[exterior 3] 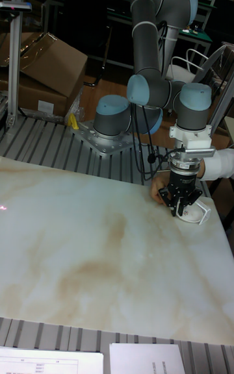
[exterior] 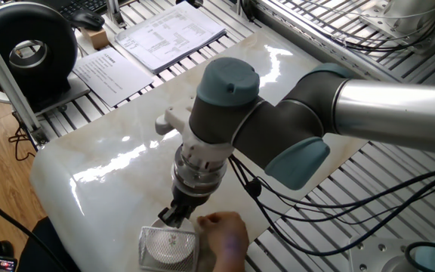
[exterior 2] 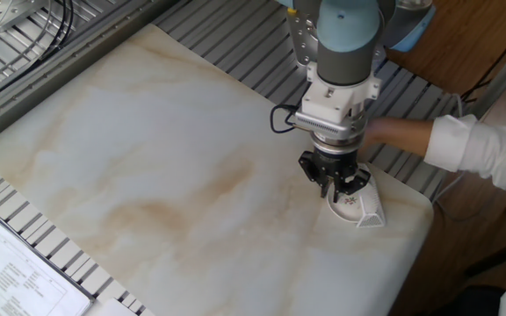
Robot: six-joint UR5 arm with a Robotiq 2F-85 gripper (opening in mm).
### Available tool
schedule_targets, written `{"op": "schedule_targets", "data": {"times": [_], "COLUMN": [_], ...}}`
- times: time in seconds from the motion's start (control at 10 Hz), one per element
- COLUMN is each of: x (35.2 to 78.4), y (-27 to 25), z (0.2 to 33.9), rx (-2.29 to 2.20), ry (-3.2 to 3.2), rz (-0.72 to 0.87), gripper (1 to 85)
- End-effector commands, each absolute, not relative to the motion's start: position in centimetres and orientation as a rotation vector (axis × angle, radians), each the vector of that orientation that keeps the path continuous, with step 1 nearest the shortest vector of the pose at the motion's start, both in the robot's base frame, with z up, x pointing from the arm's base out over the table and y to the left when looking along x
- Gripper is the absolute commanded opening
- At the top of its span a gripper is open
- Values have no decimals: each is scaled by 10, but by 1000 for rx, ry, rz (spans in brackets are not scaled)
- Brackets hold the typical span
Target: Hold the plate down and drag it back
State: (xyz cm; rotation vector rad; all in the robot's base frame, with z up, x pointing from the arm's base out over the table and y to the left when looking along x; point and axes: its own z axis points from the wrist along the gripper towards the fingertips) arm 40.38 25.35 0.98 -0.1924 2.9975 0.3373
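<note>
The plate (exterior 2: pixel 350 205) is a small white round dish with tiny reddish marks, lying near the table's corner. In one fixed view most of the plate (exterior: pixel 191 224) shows beside the gripper. My gripper (exterior 2: pixel 340 195) points straight down, its fingertips at the plate's rim. The fingers look drawn together, with nothing between them. The tall fixed view has the gripper (exterior 3: pixel 181 210) over the plate (exterior 3: pixel 190 217) at the table's right edge.
A square silvery mesh basket (exterior: pixel 168 245) sits against the plate on the corner side. A person's hand (exterior: pixel 225 233) with a white sleeve (exterior 2: pixel 481 151) reaches in beside the gripper. Papers (exterior: pixel 172 34) and a black round device (exterior: pixel 29 49) lie at the far end.
</note>
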Motion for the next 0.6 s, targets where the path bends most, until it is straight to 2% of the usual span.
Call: {"op": "schedule_targets", "data": {"times": [0.0,0.5], "x": [407,406], "y": [250,234], "z": [10,23], "rx": [-181,-244], "ry": [2991,2990], "rz": [336,323], "gripper": [10,10]}}
